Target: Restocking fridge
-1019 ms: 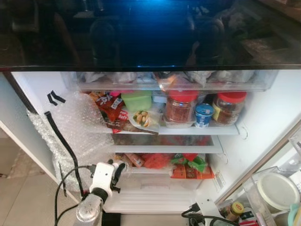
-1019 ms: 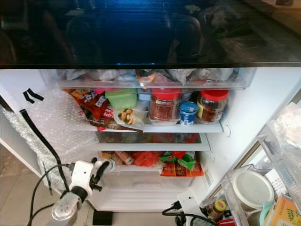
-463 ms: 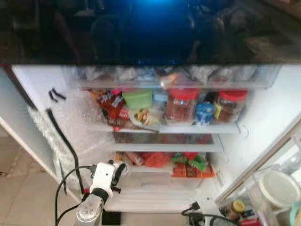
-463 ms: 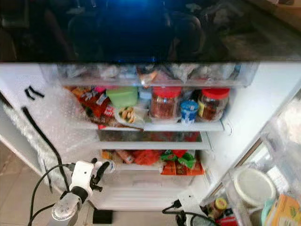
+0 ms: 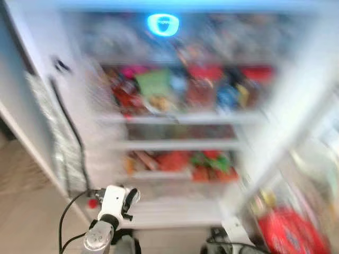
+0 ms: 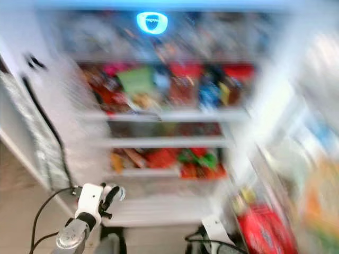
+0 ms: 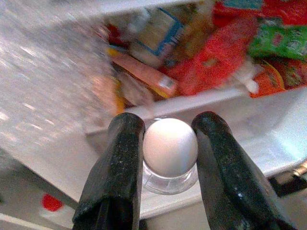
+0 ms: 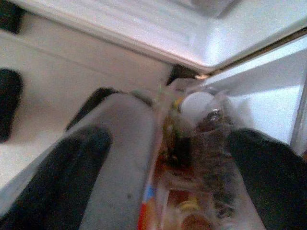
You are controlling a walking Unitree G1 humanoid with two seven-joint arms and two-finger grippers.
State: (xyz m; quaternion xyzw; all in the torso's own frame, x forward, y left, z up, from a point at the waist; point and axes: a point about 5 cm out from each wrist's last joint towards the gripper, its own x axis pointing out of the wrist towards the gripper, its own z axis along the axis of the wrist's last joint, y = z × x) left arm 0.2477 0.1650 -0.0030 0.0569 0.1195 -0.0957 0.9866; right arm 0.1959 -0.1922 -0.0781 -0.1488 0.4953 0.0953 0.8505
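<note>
The open fridge is blurred in the eye views, with jars and packets on its upper shelf [image 5: 180, 119] and red and green packs [image 5: 180, 160] on the one below. My left gripper [image 5: 128, 197] is raised low at the left, in front of the white bottom drawer [image 5: 175, 210]. In the left wrist view its fingers [image 7: 122, 153] are shut on a small clear jar with a round white cap [image 7: 170, 146]. My right gripper [image 8: 168, 177] stands open low beside the door bins, its wrist [image 5: 231, 237] showing at the bottom edge.
Bubble wrap [image 5: 55, 137] with a black cable covers the fridge's left wall. The open door at the right carries bins with a large red packet [image 5: 291, 233] and small bottles [image 8: 201, 120]. Tiled floor [image 5: 26, 211] lies at the left.
The whole picture has shifted and gone blurry, so the camera has moved; the dark upper door has left the view. My left gripper has moved down and sideways with its jar.
</note>
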